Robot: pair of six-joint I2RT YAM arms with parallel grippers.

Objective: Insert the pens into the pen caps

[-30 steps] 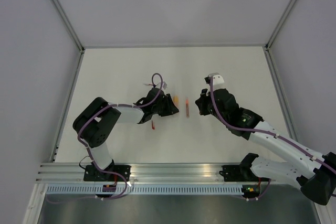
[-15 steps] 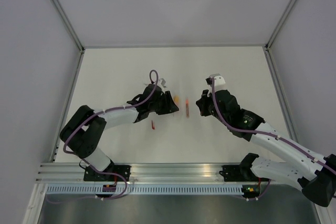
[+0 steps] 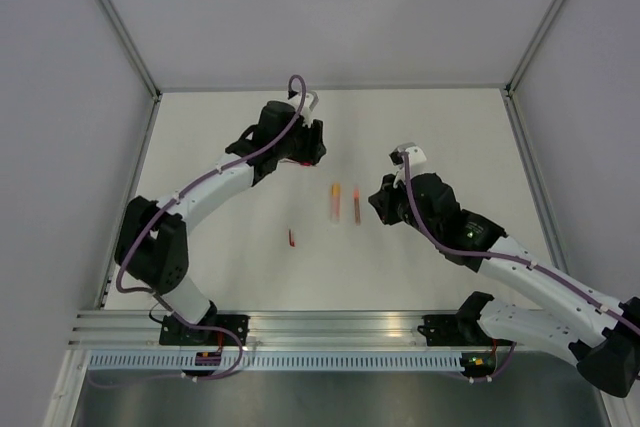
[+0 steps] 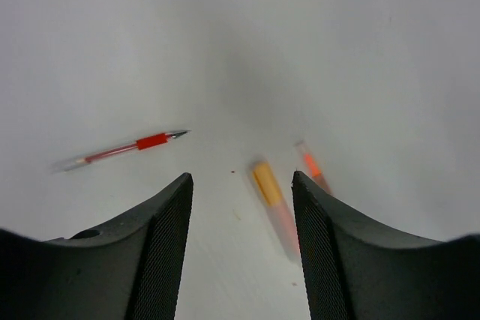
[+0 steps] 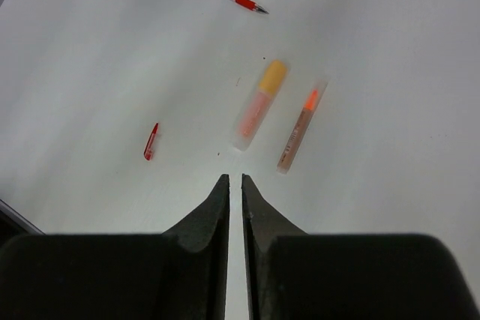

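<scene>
Bright, even light with faint shadows; the left wrist view is soft, possibly motion-blurred, around the orange pen [image 4: 271, 189].

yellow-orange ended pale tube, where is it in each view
Top external: the pale tube with a yellow-orange end lies near the picture's centre, between the two arms.
Left wrist: lower centre, in the gap of the open left gripper.
Right wrist: centre, just beyond the right gripper.
Shared landmark: the slimmer clear tube with an orange tip lies beside it in all three views.
</scene>
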